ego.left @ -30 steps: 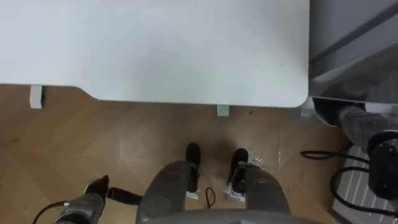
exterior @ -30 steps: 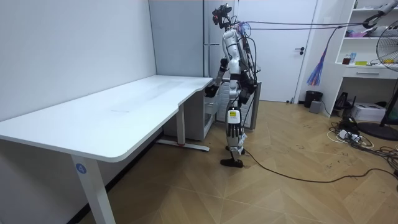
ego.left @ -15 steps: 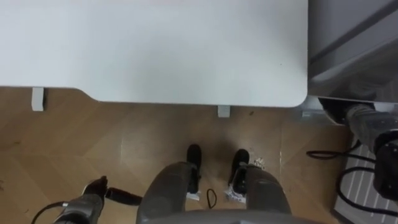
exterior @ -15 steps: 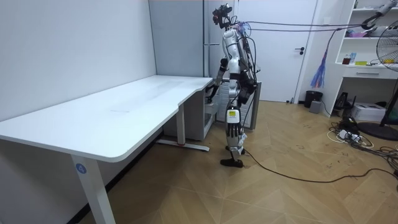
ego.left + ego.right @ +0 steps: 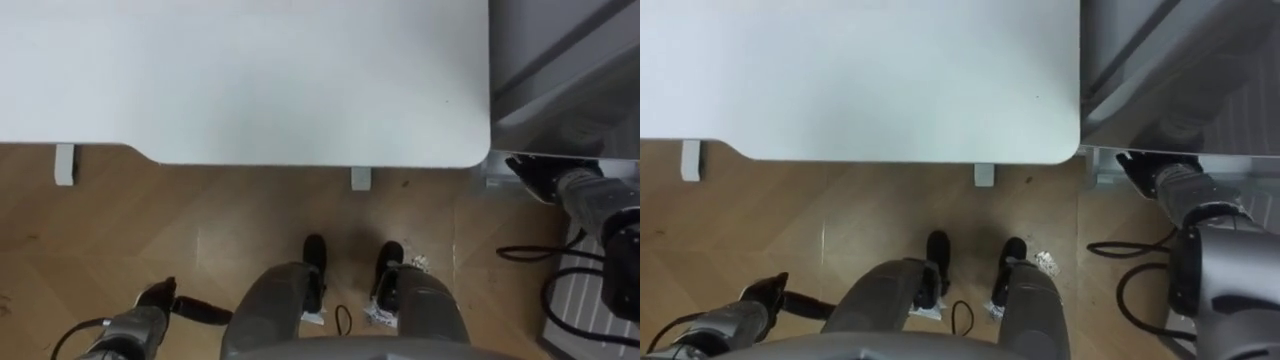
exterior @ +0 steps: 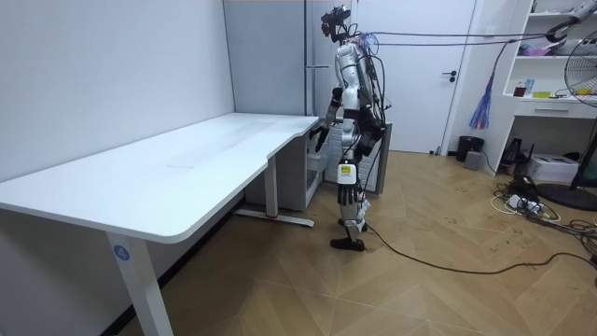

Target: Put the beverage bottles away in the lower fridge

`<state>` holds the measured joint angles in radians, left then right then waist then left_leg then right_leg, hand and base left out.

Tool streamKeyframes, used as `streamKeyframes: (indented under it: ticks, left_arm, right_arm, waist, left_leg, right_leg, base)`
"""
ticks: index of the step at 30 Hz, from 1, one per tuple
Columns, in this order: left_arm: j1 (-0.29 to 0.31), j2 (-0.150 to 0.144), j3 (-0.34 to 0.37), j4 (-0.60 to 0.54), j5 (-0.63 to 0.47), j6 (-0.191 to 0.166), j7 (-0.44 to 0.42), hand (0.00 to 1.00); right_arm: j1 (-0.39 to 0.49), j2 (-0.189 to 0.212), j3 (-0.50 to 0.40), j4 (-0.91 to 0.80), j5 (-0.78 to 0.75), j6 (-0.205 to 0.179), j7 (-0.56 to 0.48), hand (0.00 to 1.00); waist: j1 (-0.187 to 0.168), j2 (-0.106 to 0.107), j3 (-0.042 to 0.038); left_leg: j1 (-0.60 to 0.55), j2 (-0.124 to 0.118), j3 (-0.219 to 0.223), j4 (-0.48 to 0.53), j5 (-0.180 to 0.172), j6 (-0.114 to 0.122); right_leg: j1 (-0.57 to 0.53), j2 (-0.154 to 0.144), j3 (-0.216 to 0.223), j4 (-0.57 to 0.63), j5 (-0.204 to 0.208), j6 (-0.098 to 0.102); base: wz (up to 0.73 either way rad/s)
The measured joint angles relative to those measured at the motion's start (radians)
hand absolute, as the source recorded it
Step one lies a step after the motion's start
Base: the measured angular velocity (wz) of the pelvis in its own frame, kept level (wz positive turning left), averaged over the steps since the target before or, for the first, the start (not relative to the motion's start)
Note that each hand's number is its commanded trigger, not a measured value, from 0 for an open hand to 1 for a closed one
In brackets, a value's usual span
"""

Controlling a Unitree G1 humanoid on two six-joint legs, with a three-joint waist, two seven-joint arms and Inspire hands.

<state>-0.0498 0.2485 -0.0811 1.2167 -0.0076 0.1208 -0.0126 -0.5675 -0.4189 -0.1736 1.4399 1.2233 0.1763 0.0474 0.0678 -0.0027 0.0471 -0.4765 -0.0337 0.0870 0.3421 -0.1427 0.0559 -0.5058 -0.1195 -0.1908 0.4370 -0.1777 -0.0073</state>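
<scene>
Room view: robot standing at the end of white worktop, beside tall grey cabinet. Eye views: right hand fingers straight, empty, near cabinet base; left hand low, grip cannot be told.

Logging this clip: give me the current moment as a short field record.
robot: stands at the end of the white desk, looking down on it
fridge: grey fridge on the robot's right, next to the desk corner
left hand: left hand low at the robot's left side, over the wooden floor
right hand: right hand held out by the fridge's front
</scene>
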Motion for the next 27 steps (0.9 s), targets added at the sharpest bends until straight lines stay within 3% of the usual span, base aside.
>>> streamKeyframes:
  ticks: [8, 12, 13, 16, 20, 23, 24, 27]
  left_arm:
    - [0.003, 0.0, 0.02, -0.003, -0.001, -0.008, 0.0, 0.0]
    - [0.005, 0.002, 0.039, 0.001, -0.002, -0.034, 0.002, 0.0]
    - [0.011, 0.004, 0.039, -0.002, -0.002, -0.036, 0.003, 0.0]
    - [0.017, 0.005, 0.04, -0.008, -0.001, -0.036, 0.004, 0.0]
    - [0.023, 0.001, 0.036, -0.007, -0.022, -0.035, 0.018, 0.0]
    - [0.046, -0.005, 0.047, -0.007, -0.043, -0.037, 0.033, 0.0]
    - [0.063, -0.005, 0.053, -0.01, -0.043, -0.04, 0.033, 0.0]
    - [0.104, -0.005, 0.095, -0.018, -0.043, -0.041, 0.038, 0.0]
  right_arm:
    - [0.067, 0.003, -0.001, 0.0, -0.021, 0.025, 0.028, 0.0]
    - [0.13, 0.011, -0.003, 0.001, -0.019, 0.027, 0.035, 0.0]
    - [0.151, 0.011, -0.002, 0.001, -0.017, 0.026, 0.039, 0.0]
    - [0.189, 0.011, 0.005, 0.0, -0.015, 0.021, 0.041, 0.0]
    - [0.243, 0.019, 0.026, -0.008, 0.012, 0.003, 0.045, 0.0]
    - [0.304, 0.049, 0.022, -0.018, 0.012, -0.017, 0.05, 0.0]
    - [0.34, 0.062, 0.022, -0.04, 0.013, -0.024, 0.049, 0.0]
    - [0.377, 0.073, 0.0, -0.065, 0.033, -0.034, 0.038, 0.0]
  waist:
    - [-0.027, -0.008, -0.0018]
    - [-0.037, -0.016, -0.0171]
    - [-0.036, -0.022, -0.0247]
    - [-0.033, -0.032, -0.0351]
    - [-0.035, -0.034, -0.039]
    - [-0.04, -0.037, -0.0433]
    - [-0.037, -0.038, -0.0482]
    - [-0.041, -0.039, -0.0526]
  left_leg:
    - [0.078, 0.002, 0.005, -0.027, 0.0, 0.0]
    - [0.14, 0.006, 0.004, -0.048, 0.0, 0.0]
    - [0.158, 0.006, 0.004, -0.055, 0.0, 0.0]
    - [0.194, 0.011, 0.0, -0.069, -0.001, -0.001]
    - [0.263, 0.017, -0.006, -0.101, -0.002, -0.003]
    - [0.324, 0.022, -0.009, -0.125, -0.006, -0.009]
    - [0.338, 0.022, -0.009, -0.132, -0.008, -0.013]
    - [0.358, 0.021, -0.008, -0.137, -0.012, -0.018]
  right_leg:
    - [0.081, 0.005, -0.002, -0.032, -0.002, 0.004]
    - [0.158, 0.024, -0.002, -0.081, 0.003, 0.01]
    - [0.177, 0.026, -0.005, -0.092, 0.004, 0.011]
    - [0.223, 0.036, -0.006, -0.127, 0.012, 0.013]
    - [0.304, 0.049, -0.014, -0.175, 0.027, 0.014]
    - [0.379, 0.061, -0.023, -0.225, 0.038, 0.013]
    - [0.395, 0.065, -0.022, -0.236, 0.038, 0.013]
    - [0.409, 0.07, -0.014, -0.237, 0.035, 0.009]
  base:
    - [0.0]
    - [0.06]
    - [0.0]
    - [0.0]
    - [0.01]
    - [0.0]
    - [-0.07]
    - [-0.07]
